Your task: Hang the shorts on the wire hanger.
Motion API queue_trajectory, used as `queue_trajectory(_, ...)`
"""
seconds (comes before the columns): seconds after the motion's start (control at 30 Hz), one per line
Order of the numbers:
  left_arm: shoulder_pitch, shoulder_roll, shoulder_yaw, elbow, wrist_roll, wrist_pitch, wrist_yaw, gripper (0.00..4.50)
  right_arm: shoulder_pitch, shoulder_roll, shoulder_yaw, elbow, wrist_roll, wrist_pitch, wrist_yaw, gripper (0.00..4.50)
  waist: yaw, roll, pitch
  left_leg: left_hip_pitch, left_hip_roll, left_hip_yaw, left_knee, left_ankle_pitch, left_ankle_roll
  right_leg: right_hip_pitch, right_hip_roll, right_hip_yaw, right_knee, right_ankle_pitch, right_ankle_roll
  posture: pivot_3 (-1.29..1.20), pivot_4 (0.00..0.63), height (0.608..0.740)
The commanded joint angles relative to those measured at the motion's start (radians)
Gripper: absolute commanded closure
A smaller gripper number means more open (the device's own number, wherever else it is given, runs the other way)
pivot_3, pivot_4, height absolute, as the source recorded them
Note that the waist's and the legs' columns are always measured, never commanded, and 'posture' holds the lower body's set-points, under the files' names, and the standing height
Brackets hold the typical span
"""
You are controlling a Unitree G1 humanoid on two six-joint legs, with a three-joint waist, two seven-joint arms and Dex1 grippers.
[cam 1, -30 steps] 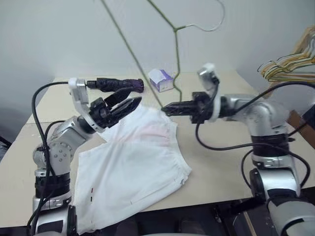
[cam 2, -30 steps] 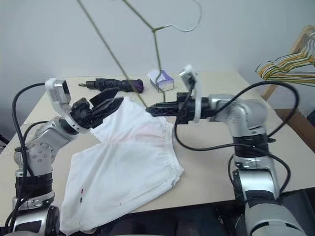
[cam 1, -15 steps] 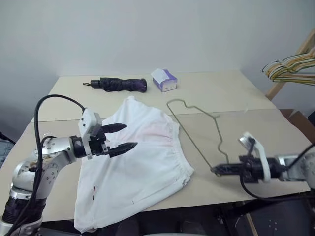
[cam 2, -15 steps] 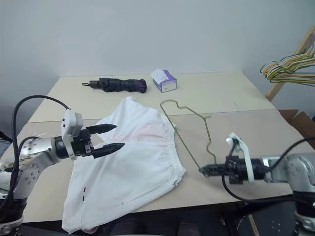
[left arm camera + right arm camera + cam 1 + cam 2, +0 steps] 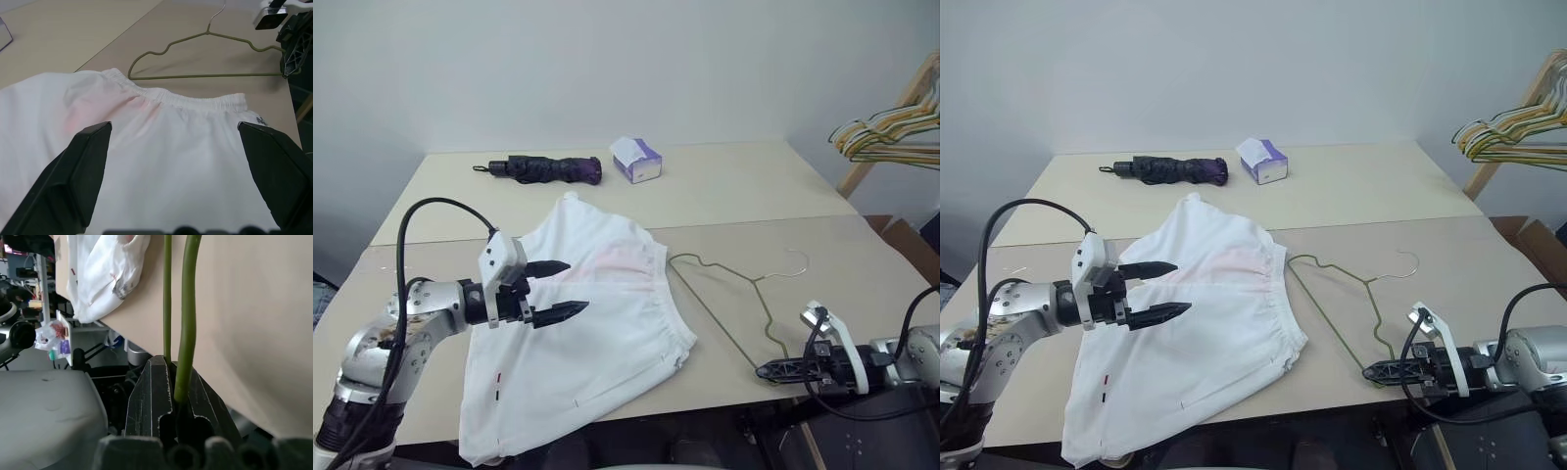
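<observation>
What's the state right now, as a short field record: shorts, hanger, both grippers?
shorts: flat on the table, waistband beside the hanger
wire hanger: lying on the table, one corner clamped
right gripper: shut on the wire hanger at the table's near edge
left gripper: open, above the shorts, holding nothing
hung: not yet

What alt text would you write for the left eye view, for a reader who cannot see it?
White shorts lie spread on a beige table, with the left pincer open above them. Beside the waistband, the right pincer is shut on one corner of a wire hanger lying flat. A folded umbrella and tissue box sit behind.
</observation>
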Motion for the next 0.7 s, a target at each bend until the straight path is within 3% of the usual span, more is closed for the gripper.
queue_trajectory(0.03,0.002,0.01,0.017,-0.037,0.009,-0.029,-0.005,0.04,-0.035,-0.001,0.01,0.003,-0.012,-0.047,0.055,4.5,0.004,0.0,0.0,0.0,0.0,0.0,0.0,0.0,0.0,0.0,0.0,0.0,0.0,0.0,0.0,0.06,0.0,0.74)
queue_trajectory(0.33,0.006,0.005,0.016,-0.027,0.038,-0.055,-0.004,0.04,-0.085,0.011,0.086,0.018,-0.065,-0.089,0.105,4.5,0.009,0.0,0.0,0.0,0.0,0.0,0.0,0.0,0.0,0.0,0.0,0.0,0.0,0.0,0.0,0.07,0.0,0.74)
queue_trajectory(0.7,-0.004,-0.025,-0.03,-0.02,0.085,-0.08,0.012,0.04,-0.279,0.059,0.269,0.2,-0.208,-0.151,0.24,4.5,0.01,0.0,0.0,0.0,0.0,0.0,0.001,0.0,0.0,0.0,0.0,-0.001,0.001,0.0,0.0,0.09,0.0,0.74)
